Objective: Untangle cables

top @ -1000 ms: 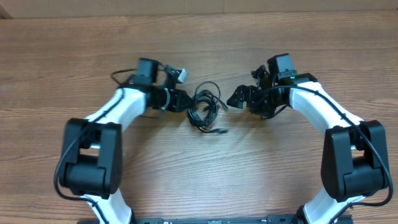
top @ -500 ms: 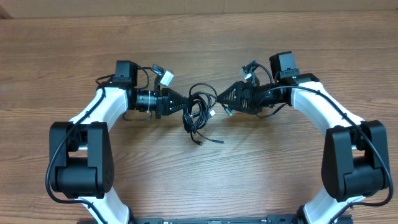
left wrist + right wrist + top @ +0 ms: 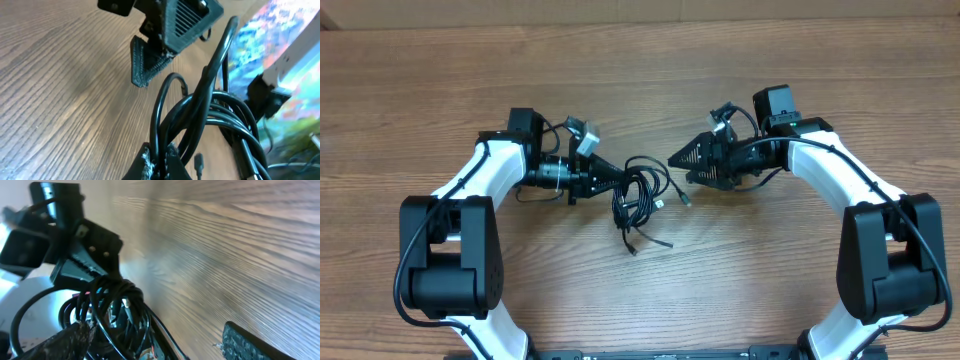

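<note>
— Where do we find the cables (image 3: 640, 193)?

— We see them as one small black bunch of loops on the wooden desk (image 3: 640, 70), lying between the tips of the two arms. Two loose ends trail out of the bunch on the side facing the robot. A pale-tipped plug end (image 3: 683, 200) lies just beside the bunch, on its right.

— And the left gripper (image 3: 618, 180)?

— We find it at the left side of the bunch, touching it. In the left wrist view its jaws are pressed together on several strands, which rise out of the pinch in tall loops.

— Is the bunch off the desk?

— We cannot tell that.

— And the right gripper (image 3: 678, 163)?

— We see it near the right side of the bunch, apart from it and pointing at it. In the right wrist view its jaws stand spread wide with nothing between them. The bunch sits ahead of them, nearer one finger than the other.
</note>
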You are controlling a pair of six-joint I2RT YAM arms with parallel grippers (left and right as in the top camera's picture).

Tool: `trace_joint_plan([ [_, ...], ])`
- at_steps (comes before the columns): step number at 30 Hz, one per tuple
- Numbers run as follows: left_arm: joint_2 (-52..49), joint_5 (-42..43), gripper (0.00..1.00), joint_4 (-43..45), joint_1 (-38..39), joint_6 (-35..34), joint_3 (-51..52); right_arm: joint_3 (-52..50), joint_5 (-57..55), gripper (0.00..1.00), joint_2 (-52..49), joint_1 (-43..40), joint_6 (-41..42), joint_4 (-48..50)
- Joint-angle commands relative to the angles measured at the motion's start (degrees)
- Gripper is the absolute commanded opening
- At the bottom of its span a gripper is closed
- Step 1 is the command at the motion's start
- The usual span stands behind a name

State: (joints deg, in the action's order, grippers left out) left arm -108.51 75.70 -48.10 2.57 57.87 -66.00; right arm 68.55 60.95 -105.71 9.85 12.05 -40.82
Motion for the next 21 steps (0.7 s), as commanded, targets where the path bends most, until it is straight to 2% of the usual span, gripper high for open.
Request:
trace_joint_plan([
  [1,1.68,0.68,0.04,-1.64,-0.31,12.9,0.26,0.04,-3.52,0.82,-0.31,0.26,-0.39,-1.49],
  [8,1.68,-1.81,0.04,-1.57,-0.28,12.94,0.26,0.04,-3.5,0.76,-0.31,0.26,-6.84,-6.8],
  [12,1.68,-2.71,0.04,-1.55,-0.28,12.94,0.26,0.04,-3.45,0.66,-0.31,0.39,-9.2,-8.57],
  [21,1.68,-2.58,0.04,-1.36,-0.28,12.92,0.26,0.04,-3.48,0.67,-0.31,5.4,-9.38,-8.59],
])
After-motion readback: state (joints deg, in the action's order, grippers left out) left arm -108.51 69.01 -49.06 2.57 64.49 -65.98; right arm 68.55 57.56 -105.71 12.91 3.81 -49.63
